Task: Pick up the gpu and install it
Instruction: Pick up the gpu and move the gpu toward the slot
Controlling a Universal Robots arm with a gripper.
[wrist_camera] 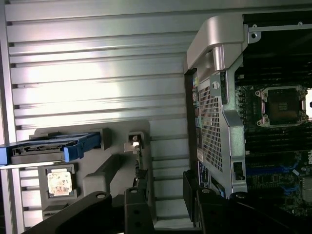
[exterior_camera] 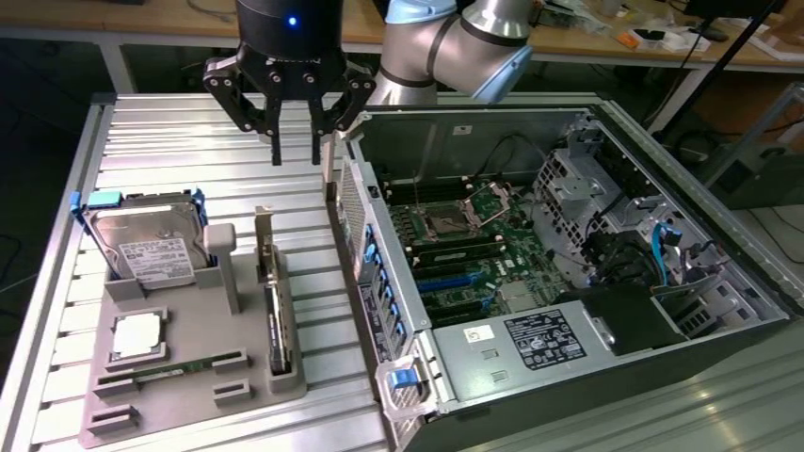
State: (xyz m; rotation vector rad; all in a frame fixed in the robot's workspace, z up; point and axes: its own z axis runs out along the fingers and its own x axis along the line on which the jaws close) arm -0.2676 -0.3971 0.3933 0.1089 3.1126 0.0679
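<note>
Above the far strip of the ribbed metal table (exterior_camera: 164,132), the fingers (exterior_camera: 274,141) hang spread apart, nothing between them. Gripper (exterior_camera: 294,155) points down, empty, just beside the far corner of the open computer case (exterior_camera: 703,377).

Gpu (exterior_camera: 275,311) stands on edge in a slot of the grey holder (exterior_camera: 188,405), nearer than the gripper and well below it, silver bracket at its far end.

Hard drive (exterior_camera: 151,250) sits upright in the same holder, to the exterior view's left of the gpu.

Motherboard (exterior_camera: 465,254) lies exposed inside the case, on the exterior view's right.
</note>
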